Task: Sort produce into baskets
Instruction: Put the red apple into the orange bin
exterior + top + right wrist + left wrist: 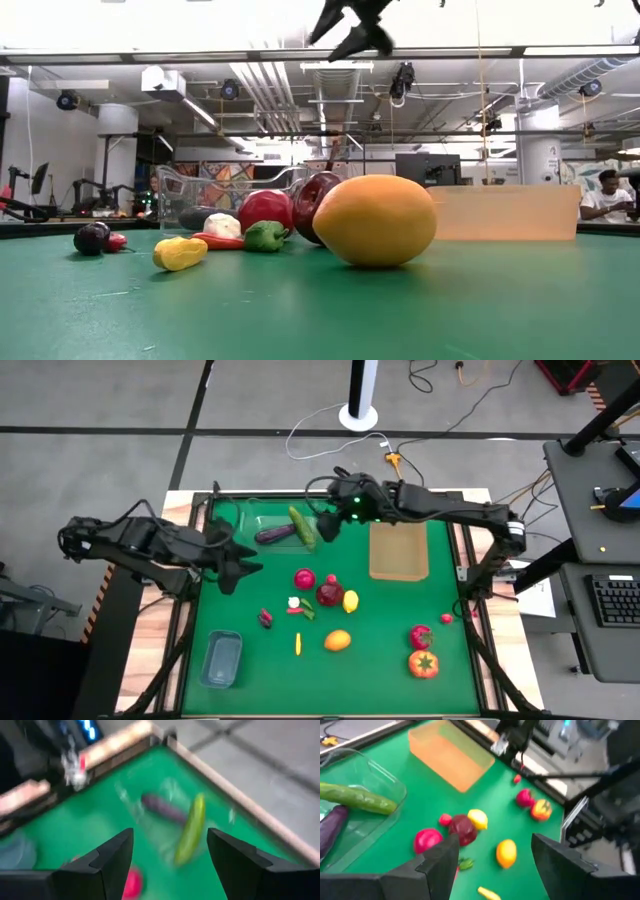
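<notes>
- Right gripper: fingers spread, empty, in the air just right of the clear tub, which holds the cucumber and eggplant.
- Left gripper: fingers spread, empty, beside the tub.
- Loose produce: red fruit, lemon, orange fruit, tomato on the mat; tray and grey tub look empty.
- Handling (judgement): light, rigid, smooth toys; round ones may roll, so grip across the middle.
- Room: workshop, one seated person at the far side.

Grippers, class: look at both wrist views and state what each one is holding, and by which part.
Nothing is held. The left gripper is open and empty above the loose produce; the right gripper is open and empty just right of the clear tub holding the cucumber and eggplant.
</notes>
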